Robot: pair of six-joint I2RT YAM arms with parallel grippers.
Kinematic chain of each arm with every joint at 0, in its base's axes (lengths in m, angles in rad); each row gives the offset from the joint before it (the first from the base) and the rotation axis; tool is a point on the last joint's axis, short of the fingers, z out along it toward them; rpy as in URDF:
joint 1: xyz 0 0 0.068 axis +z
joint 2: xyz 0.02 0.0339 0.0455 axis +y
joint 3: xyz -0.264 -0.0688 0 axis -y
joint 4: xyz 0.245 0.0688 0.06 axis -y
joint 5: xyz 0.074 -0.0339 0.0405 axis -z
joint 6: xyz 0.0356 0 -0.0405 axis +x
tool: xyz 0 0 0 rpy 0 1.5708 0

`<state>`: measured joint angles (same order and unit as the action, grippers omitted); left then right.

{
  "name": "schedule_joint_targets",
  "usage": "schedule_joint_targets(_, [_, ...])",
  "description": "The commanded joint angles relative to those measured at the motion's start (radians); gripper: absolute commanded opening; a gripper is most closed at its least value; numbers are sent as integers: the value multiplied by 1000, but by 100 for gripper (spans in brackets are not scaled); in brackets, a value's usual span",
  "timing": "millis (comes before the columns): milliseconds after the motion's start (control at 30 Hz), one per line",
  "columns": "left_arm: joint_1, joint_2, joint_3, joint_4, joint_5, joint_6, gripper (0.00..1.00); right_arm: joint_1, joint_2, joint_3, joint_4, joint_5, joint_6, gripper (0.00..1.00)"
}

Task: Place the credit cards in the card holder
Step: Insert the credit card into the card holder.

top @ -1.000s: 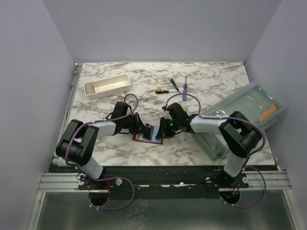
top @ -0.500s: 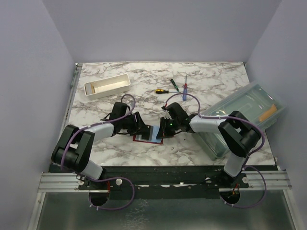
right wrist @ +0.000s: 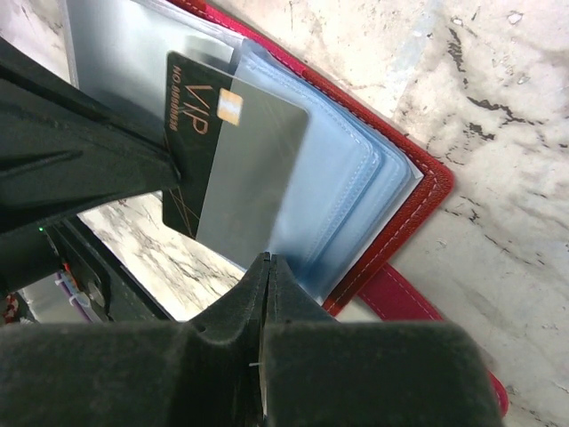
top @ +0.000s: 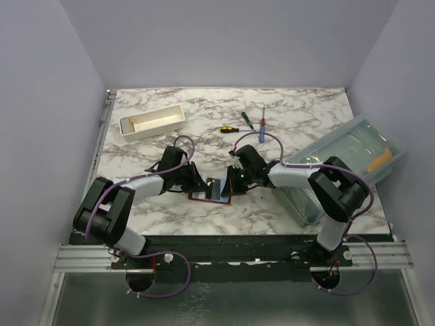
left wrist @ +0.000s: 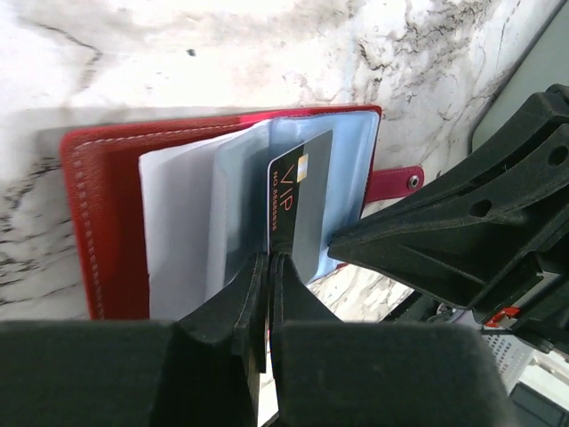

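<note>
Pinching the near end of the card [left wrist: 300,200], the shut left claw [left wrist: 268,271] sits at 9 o'clock of the open holder [left wrist: 107,231], the card's long axis running front to back, across the way into its sleeve [left wrist: 351,169] (right claw [right wrist: 267,271], also shut, at 3 o'clock).

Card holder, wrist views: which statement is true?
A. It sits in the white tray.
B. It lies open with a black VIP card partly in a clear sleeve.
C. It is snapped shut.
B: the card holder lies spread open on the table, and the black card sits partly under a clear sleeve.
</note>
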<state>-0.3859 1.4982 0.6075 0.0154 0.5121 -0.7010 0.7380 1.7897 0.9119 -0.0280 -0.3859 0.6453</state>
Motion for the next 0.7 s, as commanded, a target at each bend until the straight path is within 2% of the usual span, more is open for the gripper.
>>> schedule_joint_targets(0, [-73,26,6,25,-47,-9,5,0,41,4,-42,54,-24,1])
schedule_joint_targets(100, [-93,36,20,12,-72,1,10,0,26,17,-81,77,-25,1])
schedule_joint_targets(233, [-93,-19,27,-51,-116,28,29,0,-26,18,-145,129,-15,2])
schedule_joint_targets(367, [-92,-79,43,-115,-138,44,38,-1,-58,22,-187,157,-16,10])
schedule_joint_targets(533, [-101,-131,57,-130,-128,25,41,0,-88,29,-205,159,-2,22])
schedule_joint_targets(667, [-116,-82,66,-77,-75,7,30,0,-111,37,-204,150,20,28])
